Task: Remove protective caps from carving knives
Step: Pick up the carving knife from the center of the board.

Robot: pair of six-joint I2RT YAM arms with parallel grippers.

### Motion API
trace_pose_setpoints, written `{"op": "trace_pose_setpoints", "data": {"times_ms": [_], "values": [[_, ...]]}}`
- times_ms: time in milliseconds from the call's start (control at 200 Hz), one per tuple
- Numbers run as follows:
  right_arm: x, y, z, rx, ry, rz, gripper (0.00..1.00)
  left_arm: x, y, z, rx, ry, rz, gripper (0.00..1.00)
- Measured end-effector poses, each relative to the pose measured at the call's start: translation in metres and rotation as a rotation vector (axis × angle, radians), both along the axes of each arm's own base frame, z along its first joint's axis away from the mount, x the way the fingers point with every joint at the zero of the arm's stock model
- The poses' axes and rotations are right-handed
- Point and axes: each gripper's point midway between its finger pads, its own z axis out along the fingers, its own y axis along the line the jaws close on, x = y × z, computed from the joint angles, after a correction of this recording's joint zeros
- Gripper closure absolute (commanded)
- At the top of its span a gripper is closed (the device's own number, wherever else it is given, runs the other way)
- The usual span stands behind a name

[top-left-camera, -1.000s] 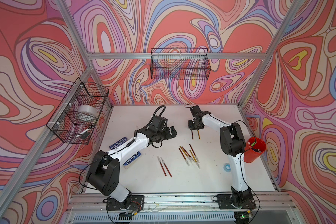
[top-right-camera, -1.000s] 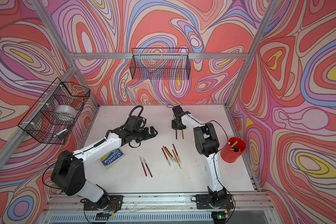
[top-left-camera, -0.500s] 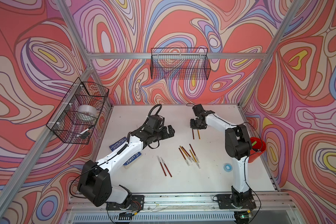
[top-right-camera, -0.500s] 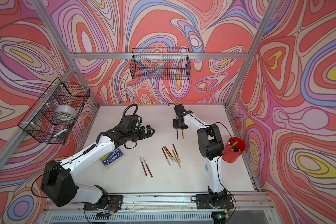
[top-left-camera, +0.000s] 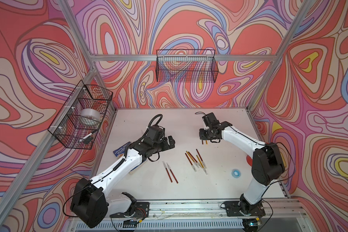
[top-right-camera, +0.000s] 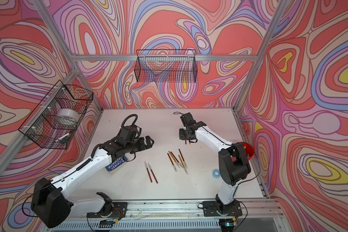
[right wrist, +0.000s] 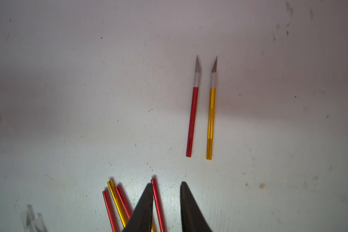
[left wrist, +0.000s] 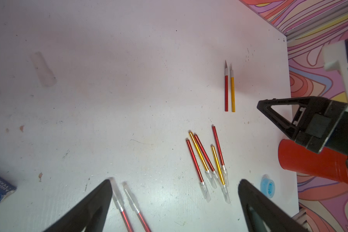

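On the near part of the bench (top-left-camera: 189, 192), just left of centre in both top views, two red carving knives (top-left-camera: 170, 173) lie side by side. Their protective caps (left wrist: 117, 195) are on and point up-frame. At much the same depth, toward the right, lies a blue tape ring (top-left-camera: 235, 173).

Slightly farther, at centre frame, five more knives (top-left-camera: 195, 160), three red and two yellow, lie fanned and touching, capped ends toward the lower edge. A blue book (top-right-camera: 117, 162) sits left of them, partly under the left arm. A red cup (left wrist: 309, 162) at the right is mostly hidden behind the right arm.

The left end effector (top-left-camera: 170, 141) hangs left of centre, jaws spread wide with nothing in them.

Farther, right of centre, the right end effector (right wrist: 166, 183) shows only a narrow gap between its jaws, with a red knife on the bench showing in it and nothing gripped. Beyond it, in the right wrist view, two uncapped knives (right wrist: 192, 120), one red and one yellow, lie parallel, just apart, with their grey blades bare.

A wire basket (top-left-camera: 68, 138) on the left wall holds a tape roll (top-left-camera: 89, 116) and a white marker (top-left-camera: 86, 137). Another basket (top-left-camera: 186, 68) hangs on the back wall, upper centre.
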Motion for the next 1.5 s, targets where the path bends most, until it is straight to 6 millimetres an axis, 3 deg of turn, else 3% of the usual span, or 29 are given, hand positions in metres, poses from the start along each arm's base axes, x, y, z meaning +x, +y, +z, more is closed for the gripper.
{"op": "trace_pose_setpoints", "data": {"times_ms": [366,666,856,1142,1332,1502], "values": [[-0.033,0.012,-0.009,0.021,0.013,0.025,0.73,-0.002,0.008,-0.001,0.017,-0.008,0.025,0.00],[-0.062,0.049,-0.007,0.038,0.004,0.113,0.71,0.004,0.014,0.001,0.039,0.004,0.051,0.00],[-0.102,0.068,-0.008,0.042,-0.005,0.175,0.70,0.002,0.016,0.001,0.049,0.011,0.056,0.00],[-0.148,0.066,-0.030,0.007,0.030,0.180,0.70,-0.003,0.020,-0.003,0.051,0.014,0.062,0.00],[-0.161,0.075,-0.040,-0.019,0.038,0.192,0.70,-0.011,0.024,-0.020,0.072,0.050,0.060,0.00],[-0.160,0.077,-0.045,-0.060,0.044,0.189,0.70,-0.011,0.024,-0.023,0.078,0.054,0.055,0.00]]}}
